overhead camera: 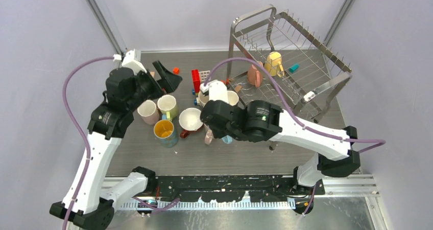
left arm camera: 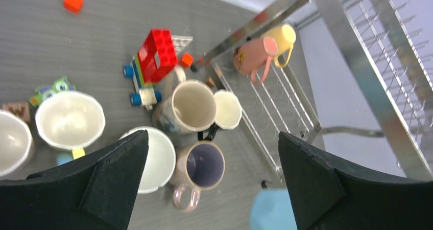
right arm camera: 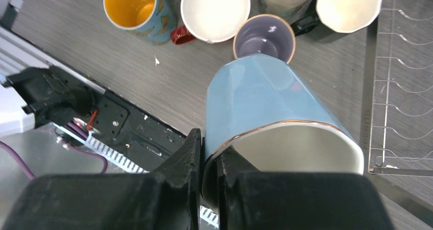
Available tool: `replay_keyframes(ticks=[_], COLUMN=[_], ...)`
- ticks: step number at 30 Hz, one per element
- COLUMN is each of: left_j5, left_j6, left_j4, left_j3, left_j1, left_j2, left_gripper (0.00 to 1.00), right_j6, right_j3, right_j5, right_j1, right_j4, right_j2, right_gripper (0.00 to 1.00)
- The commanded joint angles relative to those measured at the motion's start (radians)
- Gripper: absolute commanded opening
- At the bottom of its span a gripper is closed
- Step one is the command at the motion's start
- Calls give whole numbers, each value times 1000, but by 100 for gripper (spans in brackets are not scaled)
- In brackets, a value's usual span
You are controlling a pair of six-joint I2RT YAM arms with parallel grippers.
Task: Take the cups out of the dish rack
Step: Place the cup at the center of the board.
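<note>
Robot lab: plain grey walls (overhead camera: 46, 25), twin arms (overhead camera: 97, 153)

From above, the right arm (overhead camera: 265, 120) hides nearly all of the light blue mug (right arm camera: 255, 97); the left wrist view cuts it off at the bottom, blurred.

Top overhead, far; wrists near, downward; share mugs (left arm camera: 204, 166)

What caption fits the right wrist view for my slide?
Right gripper shut on the rim of a light blue mug, above the table near other upright mugs.
</note>
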Motion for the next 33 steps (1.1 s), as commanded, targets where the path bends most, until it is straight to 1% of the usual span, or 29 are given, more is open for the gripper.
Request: replay_keyframes(ticks=[1, 7, 13, 20, 33], left_j5=[-22, -6, -6, -21, -22], left_j6=[41, 48, 59, 84, 106], left_j4=[-10, -25, -44, -61, -53], left_j3=[162, 391, 516, 578, 564], left_j1=[22, 24, 24, 24, 24], left_j2=[83, 189, 243, 259, 241], left_gripper=[100, 100, 100, 100, 100], right_j6=[12, -13, -40, -76, -125], right_j3=[-16, -18, -4, 46, 84], right_j5=[3, -118, -203, -243, -240], right_j1=[22, 27, 35, 35, 34], right_j4=[109, 171, 213, 220, 251], right_j2=[32, 121, 227, 354, 536], right_gripper=[1, 1, 1, 1, 1])
